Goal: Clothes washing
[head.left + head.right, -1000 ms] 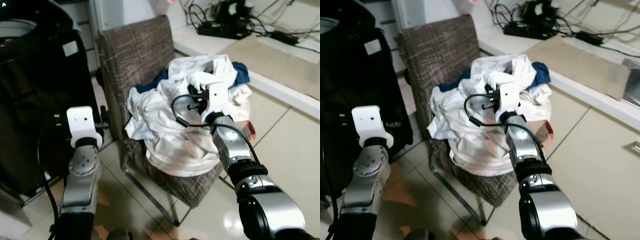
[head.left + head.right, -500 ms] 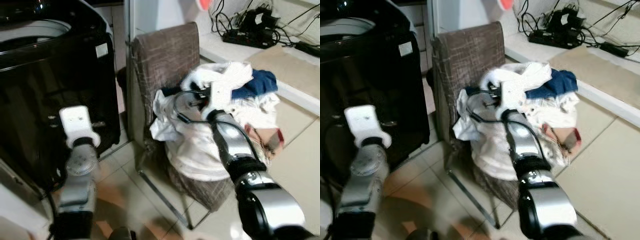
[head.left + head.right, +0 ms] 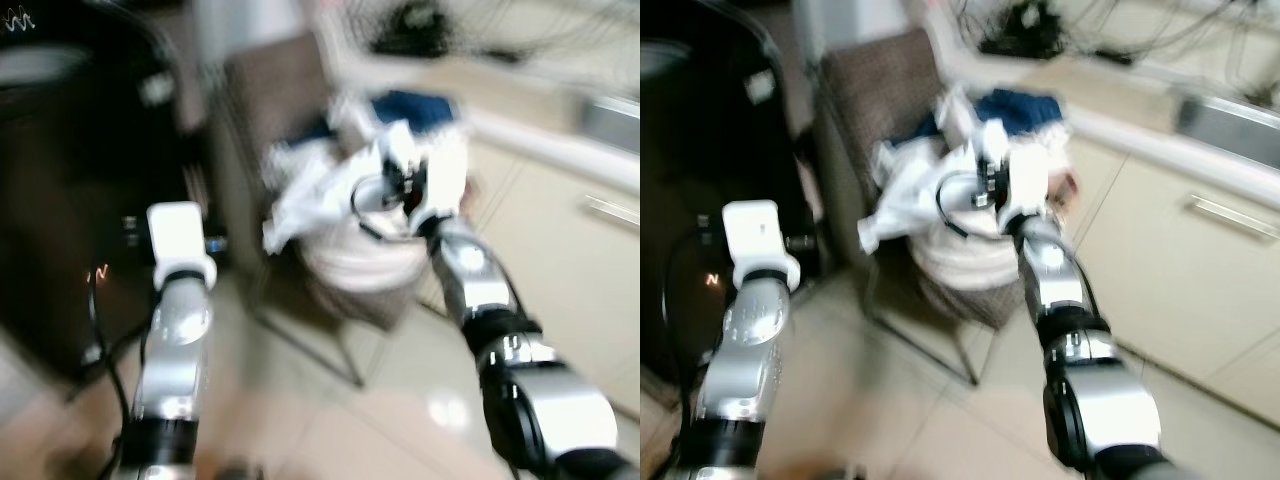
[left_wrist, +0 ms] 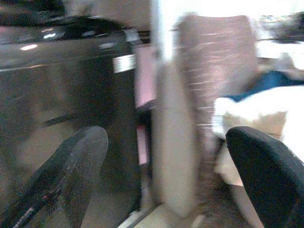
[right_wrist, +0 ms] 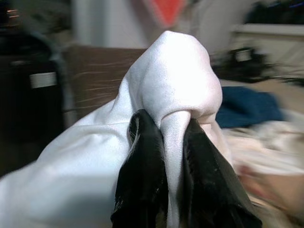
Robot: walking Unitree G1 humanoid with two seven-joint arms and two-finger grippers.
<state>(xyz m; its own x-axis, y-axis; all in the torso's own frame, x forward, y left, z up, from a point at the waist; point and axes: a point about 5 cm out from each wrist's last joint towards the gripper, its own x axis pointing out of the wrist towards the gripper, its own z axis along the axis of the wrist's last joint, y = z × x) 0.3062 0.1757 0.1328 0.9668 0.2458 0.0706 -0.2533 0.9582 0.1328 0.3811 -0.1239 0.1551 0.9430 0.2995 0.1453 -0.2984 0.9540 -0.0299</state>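
Observation:
The head views are blurred. A pile of clothes point(image 3: 355, 255), mostly white with a blue garment point(image 3: 415, 105) on top, lies on a brown patterned chair point(image 3: 875, 85). My right gripper point(image 5: 172, 124) is shut on a fold of a white garment point(image 5: 180, 71) above the pile; the cloth point(image 3: 305, 195) trails from it toward the chair's left side. My left gripper point(image 4: 166, 135) is open with nothing in it, held up in front of the black washing machine point(image 4: 61, 85), which stands to the left of the chair.
A pale counter with cabinet fronts and a handle point(image 3: 1230, 215) runs along the right. Cables and a power strip point(image 3: 1040, 30) lie on the ledge behind the chair. Tiled floor point(image 3: 380, 400) lies in front of the chair.
The whole view has swung and blurred, so the camera moved. My right gripper stays shut on the white garment, which now looks pulled out from the pile. The left arm stays raised.

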